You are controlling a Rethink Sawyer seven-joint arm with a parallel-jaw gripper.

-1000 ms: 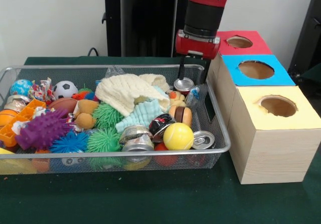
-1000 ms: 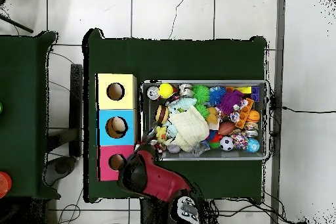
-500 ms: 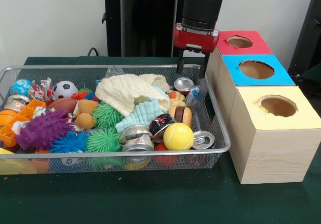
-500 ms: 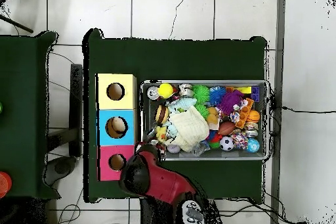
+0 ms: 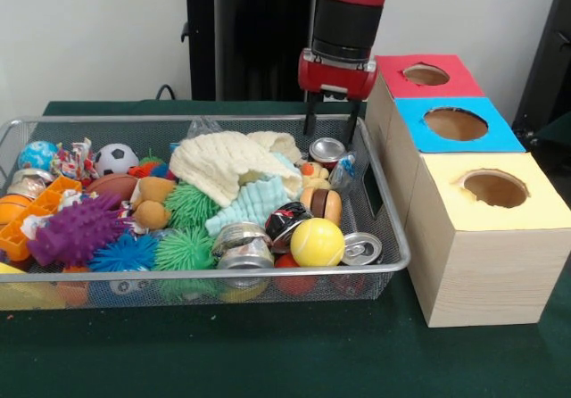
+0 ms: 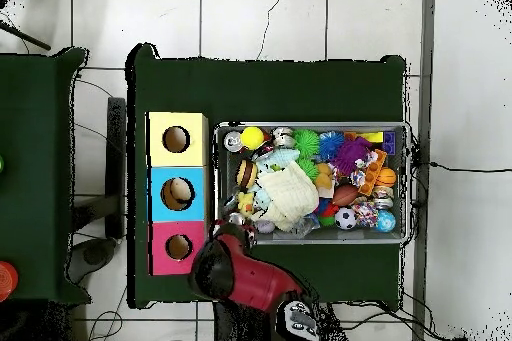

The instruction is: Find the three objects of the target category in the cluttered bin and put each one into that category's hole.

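My gripper [image 5: 331, 123] hangs open and empty over the far right corner of the wire bin [image 5: 393, 237], just above a silver can [image 5: 327, 151]. Other cans lie in the bin: one upright at the front right [image 5: 361, 249] and crushed ones [image 5: 243, 239] near the front middle. To the right of the bin stand three boxes, their tops red [image 5: 426, 75], blue [image 5: 455, 123] and yellow [image 5: 493, 188], each with a round hole. In the overhead view the red arm [image 6: 235, 270] covers the gripper at the bin's corner [image 6: 222, 129].
The bin is packed with a yellow ball [image 5: 317, 242], a cream knitted cloth [image 5: 230, 163], spiky rubber toys [image 5: 76, 230], a small soccer ball [image 5: 115, 158] and plush toys [image 5: 152, 200]. Something tan lies inside the blue box's hole [image 6: 178, 192]. Green cloth covers the table [image 5: 268, 353].
The gripper has moved left in the front view, away from the red box's side; it now hangs over the bin's corner. Nothing in the bin has shifted.
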